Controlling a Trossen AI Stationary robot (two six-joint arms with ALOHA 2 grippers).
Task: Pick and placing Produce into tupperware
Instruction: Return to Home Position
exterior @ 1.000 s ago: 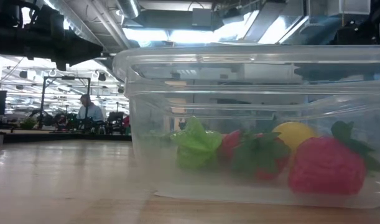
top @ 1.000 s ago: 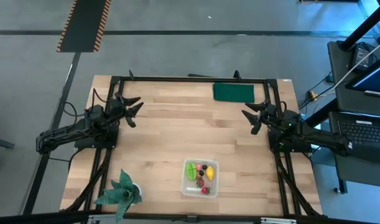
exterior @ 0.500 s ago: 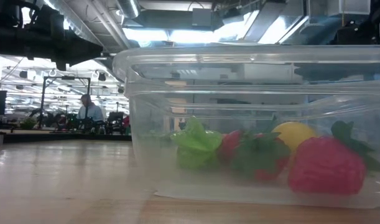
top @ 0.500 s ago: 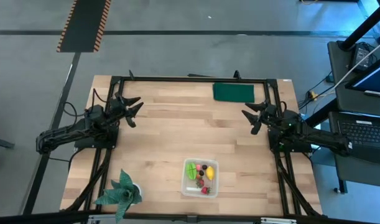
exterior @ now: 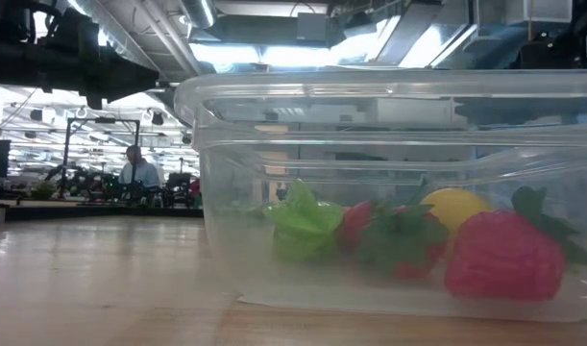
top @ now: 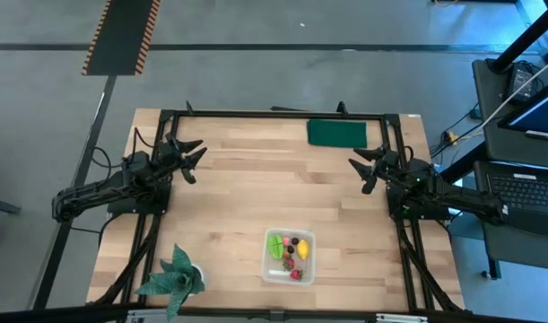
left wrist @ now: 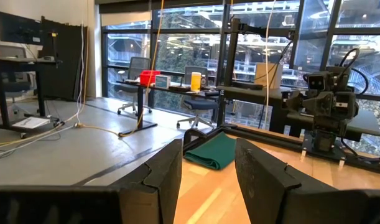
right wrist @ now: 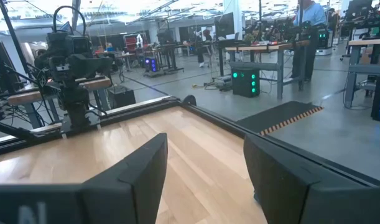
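tupperware 1 | produce pieces in it at least 5 | green pad 1 | plant 1 | arms 2

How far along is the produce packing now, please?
Done: the produce, including a yellow lemon, a green piece and a red strawberry, lies inside the tupperware; I see no fruit outside it. In hand: nothing; the left claw and right claw are open and empty at opposite sides of the table. Left: apparently nothing.
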